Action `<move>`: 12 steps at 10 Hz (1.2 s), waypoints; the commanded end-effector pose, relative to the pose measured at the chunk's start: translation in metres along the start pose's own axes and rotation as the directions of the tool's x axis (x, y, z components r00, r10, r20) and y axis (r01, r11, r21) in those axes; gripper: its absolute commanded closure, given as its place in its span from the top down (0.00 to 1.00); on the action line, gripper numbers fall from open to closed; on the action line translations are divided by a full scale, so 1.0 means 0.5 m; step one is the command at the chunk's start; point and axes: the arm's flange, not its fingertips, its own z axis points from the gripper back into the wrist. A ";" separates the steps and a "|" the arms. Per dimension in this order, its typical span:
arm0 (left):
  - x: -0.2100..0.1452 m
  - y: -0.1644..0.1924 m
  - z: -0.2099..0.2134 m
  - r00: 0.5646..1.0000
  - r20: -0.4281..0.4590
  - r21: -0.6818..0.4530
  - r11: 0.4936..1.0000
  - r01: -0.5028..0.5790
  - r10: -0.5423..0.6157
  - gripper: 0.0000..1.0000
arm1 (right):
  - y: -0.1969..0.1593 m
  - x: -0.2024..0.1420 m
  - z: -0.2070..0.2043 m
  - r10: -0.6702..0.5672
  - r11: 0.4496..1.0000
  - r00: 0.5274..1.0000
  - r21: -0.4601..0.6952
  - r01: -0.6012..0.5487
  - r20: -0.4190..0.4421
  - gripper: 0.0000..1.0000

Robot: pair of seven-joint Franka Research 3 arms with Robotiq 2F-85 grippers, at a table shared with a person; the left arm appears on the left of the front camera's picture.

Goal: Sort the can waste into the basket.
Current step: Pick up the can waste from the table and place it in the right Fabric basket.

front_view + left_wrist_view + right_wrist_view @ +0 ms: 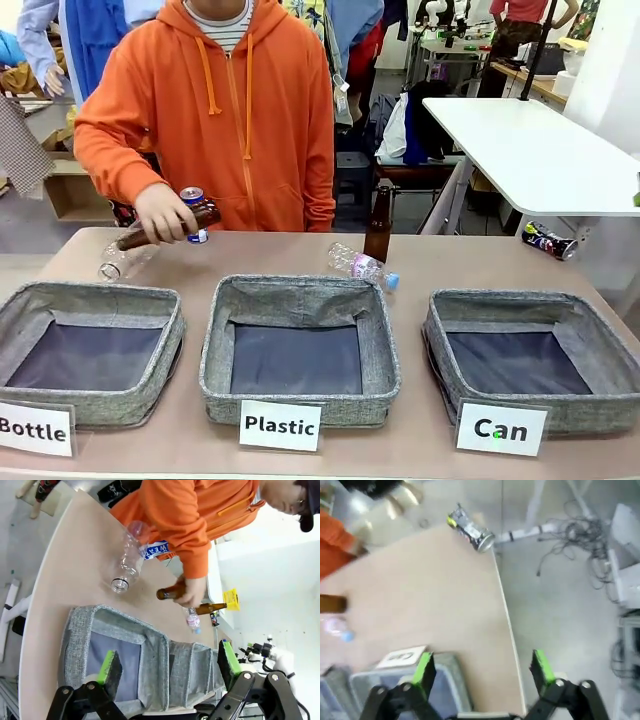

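From the robot's side, the bench (470, 262) carries three grey baskets in a row along its near edge, each with a card in front so the sorting is plain. A person in an orange hoodie (230, 110) stands at 12 o'clock. Their hand (162, 212) tips a brown bottle (130, 239) low over the bench at 10 o'clock, apparently laying out waste.

The basket (600, 412) marked "Can" (501, 428) sits at 4 o'clock, with nothing in it. A clear plastic bottle (360, 265) lies near the middle, and a second brown bottle (378, 225) stands behind it.

The crushed can (548, 241) lies at 2 o'clock by the far corner, straight beyond its basket. The blue can (191, 196) stands just behind the person's hand.

The left end effector (167, 662) hangs wide and empty above the baskets. The right end effector (482, 666) is equally wide, off to the right of the Can basket, which looks like a handy starting place for the crushed can.
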 end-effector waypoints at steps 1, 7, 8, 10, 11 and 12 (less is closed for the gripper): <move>0.003 0.005 -0.001 1.000 0.014 -0.025 0.999 0.025 -0.025 1.00 | 0.017 0.053 -0.025 0.244 0.969 0.966 -0.030 -0.247 -0.082 1.00; 0.072 -0.099 0.213 0.990 0.047 -0.192 0.974 -0.121 0.132 1.00 | 0.051 0.082 -0.068 0.288 0.957 0.953 -0.011 -0.290 -0.093 1.00; 0.082 -0.123 0.258 0.990 0.056 -0.221 0.969 -0.113 0.129 1.00 | 0.051 0.129 -0.098 0.407 0.913 0.908 0.081 -0.400 -0.100 1.00; 0.071 -0.118 0.315 0.986 0.052 -0.279 0.951 -0.137 0.157 1.00 | 0.037 0.208 -0.165 0.702 0.712 0.699 0.181 -0.679 -0.139 1.00; 0.087 -0.130 0.328 0.988 0.040 -0.316 0.940 -0.128 0.148 1.00 | 0.028 0.261 -0.210 0.770 0.637 0.623 0.216 -0.740 -0.137 1.00; 0.089 -0.130 0.332 0.988 0.034 -0.321 0.938 -0.132 0.151 1.00 | 0.021 0.291 -0.247 0.802 0.597 0.584 0.224 -0.770 -0.127 1.00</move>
